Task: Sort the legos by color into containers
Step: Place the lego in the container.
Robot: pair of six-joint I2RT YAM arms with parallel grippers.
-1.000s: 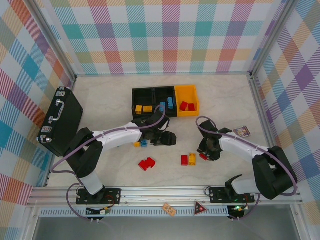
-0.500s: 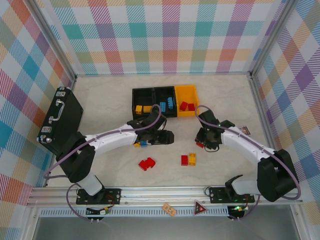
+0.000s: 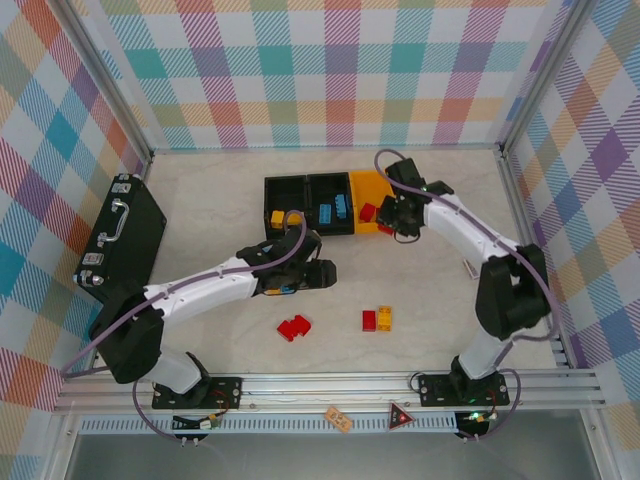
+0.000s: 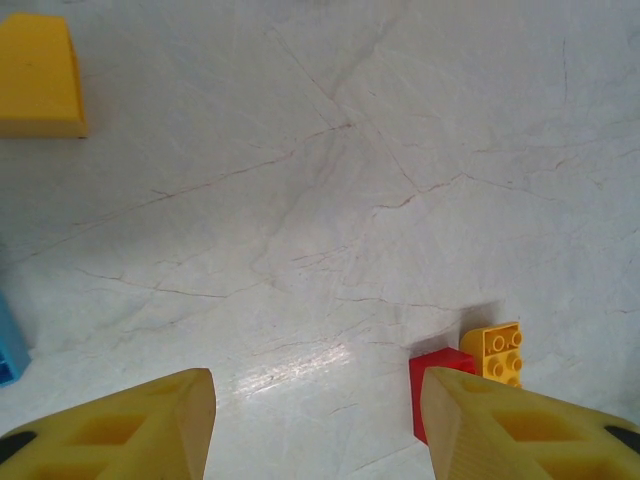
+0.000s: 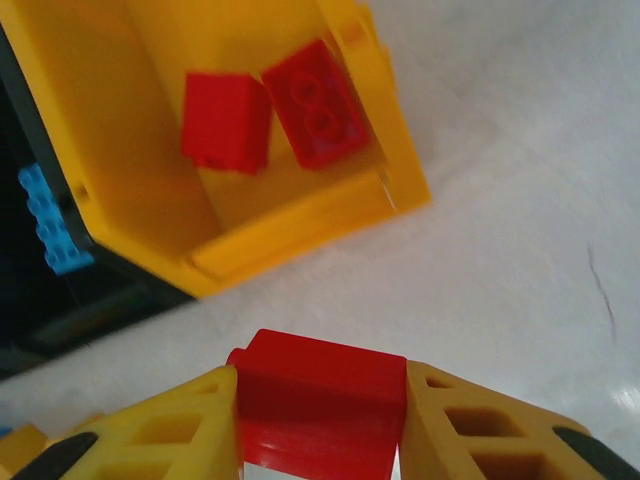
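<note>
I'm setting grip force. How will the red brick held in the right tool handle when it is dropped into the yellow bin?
The red brick looks rigid: its edges show square and undented in the right tool. It is probably light, being small beside the yellow bin. Its smooth flat sides might slip if the grip loosens.

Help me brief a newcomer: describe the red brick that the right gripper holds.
Find the yellow bin ending the row of three. At its near right corner hangs the right gripper; the red brick sits clamped in it, unlike two red bricks lying inside the bin.
</note>
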